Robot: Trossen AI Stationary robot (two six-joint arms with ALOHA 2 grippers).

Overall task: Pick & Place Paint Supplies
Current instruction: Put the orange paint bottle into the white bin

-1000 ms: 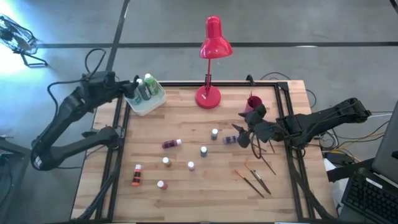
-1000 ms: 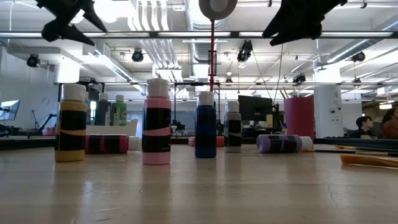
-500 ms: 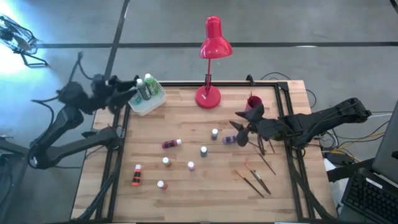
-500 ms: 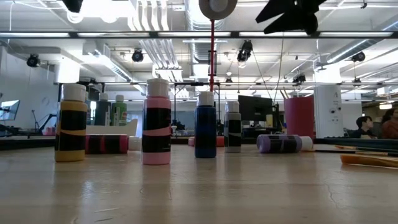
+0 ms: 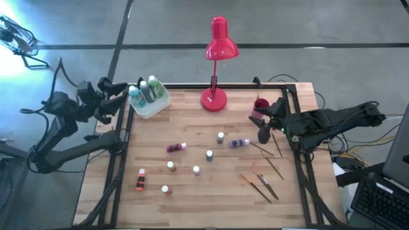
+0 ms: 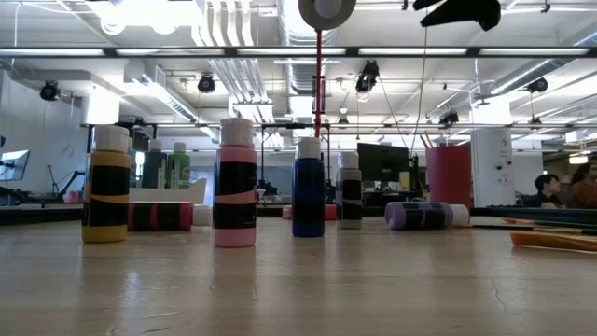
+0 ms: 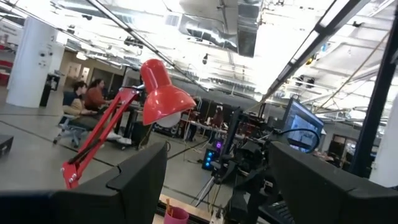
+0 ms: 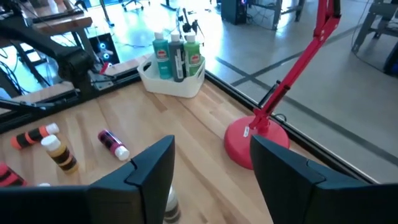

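Note:
Several small paint bottles stand on their bases mid-table (image 5: 209, 154) (image 6: 235, 194). A purple one (image 5: 239, 143), a maroon one (image 5: 176, 147) and an orange one (image 5: 140, 181) lie on their sides. Thin brushes (image 5: 263, 183) lie flat near the right edge. Three bottles (image 5: 146, 91) stand in a white tray (image 5: 142, 110) at the far left corner. My right gripper (image 5: 260, 125) (image 8: 211, 149) hangs open above the table, right of the purple bottle, holding nothing. My left gripper (image 5: 118, 94) (image 7: 217, 155) is open beyond the table's left edge beside the tray, tipped upward.
A red desk lamp (image 5: 216, 64) stands with its base (image 5: 213, 100) at the far middle. A red cup (image 5: 260, 104) stands at the far right, just beyond my right gripper. A black frame (image 5: 121, 153) runs along the table's edges. Bare wood lies along the near edge.
My left gripper has drawn back from the tray toward the table's left edge and tipped upward, staying open. My right gripper has risen from over the purple bottle and gone toward the right and far edges. The purple bottle has stayed in place.

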